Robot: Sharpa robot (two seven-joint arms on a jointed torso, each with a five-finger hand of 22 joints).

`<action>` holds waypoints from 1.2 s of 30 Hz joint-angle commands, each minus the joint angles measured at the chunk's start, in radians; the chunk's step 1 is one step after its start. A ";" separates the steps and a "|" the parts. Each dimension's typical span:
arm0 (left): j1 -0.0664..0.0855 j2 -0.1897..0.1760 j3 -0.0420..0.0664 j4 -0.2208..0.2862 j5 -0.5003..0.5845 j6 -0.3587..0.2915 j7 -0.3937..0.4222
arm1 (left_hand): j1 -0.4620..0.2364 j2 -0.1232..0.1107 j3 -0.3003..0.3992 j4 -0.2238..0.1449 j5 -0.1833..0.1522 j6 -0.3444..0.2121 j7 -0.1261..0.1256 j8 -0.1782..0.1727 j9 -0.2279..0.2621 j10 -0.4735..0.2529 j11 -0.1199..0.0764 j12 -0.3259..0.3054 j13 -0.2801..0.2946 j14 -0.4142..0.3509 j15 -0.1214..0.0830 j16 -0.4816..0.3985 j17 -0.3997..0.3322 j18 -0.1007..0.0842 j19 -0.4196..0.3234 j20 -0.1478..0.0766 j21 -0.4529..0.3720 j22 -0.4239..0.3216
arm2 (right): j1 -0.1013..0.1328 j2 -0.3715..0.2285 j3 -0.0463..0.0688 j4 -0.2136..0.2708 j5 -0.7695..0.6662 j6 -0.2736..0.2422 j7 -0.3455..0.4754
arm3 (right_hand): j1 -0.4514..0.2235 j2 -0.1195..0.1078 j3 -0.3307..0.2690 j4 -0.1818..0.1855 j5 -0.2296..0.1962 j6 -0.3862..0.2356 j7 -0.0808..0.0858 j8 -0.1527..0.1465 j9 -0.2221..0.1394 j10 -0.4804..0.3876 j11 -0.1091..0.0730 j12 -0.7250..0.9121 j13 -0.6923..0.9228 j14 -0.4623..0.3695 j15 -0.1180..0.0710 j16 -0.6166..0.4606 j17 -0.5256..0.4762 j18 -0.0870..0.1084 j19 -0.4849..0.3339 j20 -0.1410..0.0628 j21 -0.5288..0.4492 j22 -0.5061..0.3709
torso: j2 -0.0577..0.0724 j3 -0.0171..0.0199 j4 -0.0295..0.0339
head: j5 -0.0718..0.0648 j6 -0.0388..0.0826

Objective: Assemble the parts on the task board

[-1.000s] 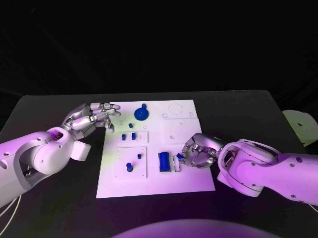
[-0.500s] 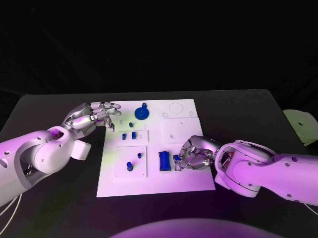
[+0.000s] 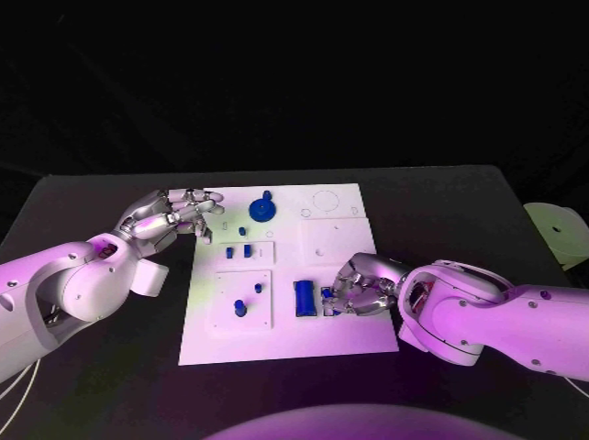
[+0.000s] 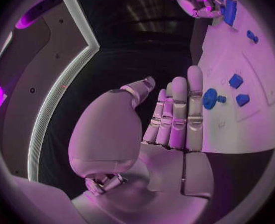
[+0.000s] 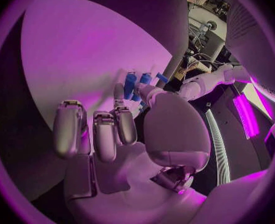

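Note:
The white task board [image 3: 354,335] lies mid-table. It carries a round blue part [image 3: 263,209], two small blue parts [image 3: 239,251], two more [image 3: 247,299] and a long blue block [image 3: 303,298]. My right hand [image 3: 358,285] is held above the board right of the long block, its fingers curled, and it pinches a small blue part [image 3: 329,296] at its fingertips [image 5: 130,82]. My left hand [image 3: 173,214] hovers at the board's far left edge, holding nothing; its fingers [image 4: 177,109] lie straight, side by side, pointing toward the round blue part [image 4: 210,98].
A pale round object [image 3: 561,231] sits off the table's right side. Black tabletop [image 3: 440,211] surrounds the board. Empty round outlines [image 3: 327,201] mark the board's far right corner.
My right hand has shifted slightly left and toward the near edge, bringing the small blue part closer to the long block. The left hand has stayed put.

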 commanded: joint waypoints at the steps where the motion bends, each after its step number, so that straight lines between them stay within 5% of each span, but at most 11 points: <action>1: 0.000 0.001 0.001 0.003 0.000 0.018 0.006 | -0.002 0.000 0.000 0.002 0.002 -0.006 0.004 0.001 -0.001 -0.006 0.002 0.007 0.001 -0.006 0.000 0.007 0.001 0.013 -0.007 0.002 0.005 0.002 | -0.001 0.002 0.000 -0.001 -0.009 0.019 0.009 | -0.014 -0.001 -0.004 0.005 -0.008 0.005 0.000 0.003 0.000 0.012 0.004 0.001 0.110 0.096 -0.001 0.002 0.208 -0.007 0.017 -0.004 0.000 0.162 | 0.000 -0.0007 0.0004 | -0.001 0.000; 4: 0.000 0.001 0.001 0.002 0.000 0.017 0.006 | -0.002 0.000 0.000 0.002 0.002 -0.006 0.004 0.001 -0.001 -0.006 0.002 0.007 0.001 -0.006 0.000 0.007 0.001 0.013 -0.007 0.002 0.005 0.002 | -0.001 0.005 0.000 -0.002 -0.010 0.018 0.010 | -0.028 0.000 -0.016 0.018 -0.034 0.005 0.001 0.004 0.001 0.012 0.004 0.001 0.110 0.096 -0.001 0.002 0.207 -0.006 0.016 -0.005 -0.003 0.161 | 0.000 -0.0009 0.0003 | -0.001 0.001; 6: 0.000 0.001 0.001 0.002 0.000 0.017 0.006 | -0.002 0.000 0.000 0.002 0.002 -0.006 0.004 0.001 -0.001 -0.006 0.002 0.007 0.001 -0.006 0.000 0.007 0.001 0.013 -0.007 0.002 0.005 0.002 | -0.001 0.007 0.000 -0.003 -0.011 0.017 0.011 | -0.047 -0.006 -0.043 0.037 0.010 0.006 0.001 0.005 0.003 0.013 0.004 0.001 0.111 0.096 -0.001 0.002 0.207 -0.006 0.017 -0.005 -0.004 0.162 | 0.000 -0.0010 0.0006 | 0.000 0.001; 12: 0.000 0.000 0.001 0.002 0.000 0.016 0.005 | -0.002 -0.001 -0.001 0.002 0.002 -0.007 0.004 0.001 -0.002 -0.007 0.002 0.008 0.001 -0.007 0.001 0.007 0.002 0.013 -0.007 0.002 0.005 0.002 | -0.001 0.006 0.000 -0.006 -0.016 0.018 0.011 | -0.063 -0.007 -0.075 0.055 -0.008 0.006 0.001 0.005 0.005 0.012 0.005 -0.001 0.111 0.096 -0.001 0.001 0.207 -0.006 0.016 -0.005 -0.006 0.162 | 0.000 -0.0006 0.0004 | 0.000 0.002; 28: 0.000 -0.001 0.001 0.002 -0.001 0.017 0.002 | -0.002 -0.001 -0.001 0.003 0.002 -0.007 0.004 0.001 -0.002 -0.007 0.002 0.008 0.001 -0.007 0.001 0.007 0.002 0.013 -0.007 0.002 0.005 0.002 | -0.001 0.000 0.000 -0.005 -0.018 0.023 0.021 | -0.086 -0.001 -0.127 0.059 -0.043 0.005 0.000 0.004 0.006 0.012 0.003 -0.001 0.112 0.096 -0.001 0.001 0.207 -0.006 0.016 -0.005 -0.010 0.163 | 0.001 0.0002 -0.0003 | 0.002 0.000; 36: 0.000 -0.001 0.001 0.001 -0.001 0.016 0.001 | -0.002 -0.001 -0.001 0.003 0.002 -0.007 0.004 0.001 -0.002 -0.007 0.002 0.008 0.001 -0.007 0.001 0.007 0.002 0.013 -0.007 0.002 0.005 0.002 | -0.001 -0.022 0.000 0.004 -0.006 0.071 0.058 | -0.044 -0.007 -0.160 0.055 -0.082 0.003 0.000 0.004 0.008 0.013 0.004 0.000 0.114 0.096 -0.001 0.001 0.207 -0.006 0.017 -0.005 -0.009 0.165 | 0.000 -0.0001 0.0002 | -0.001 0.002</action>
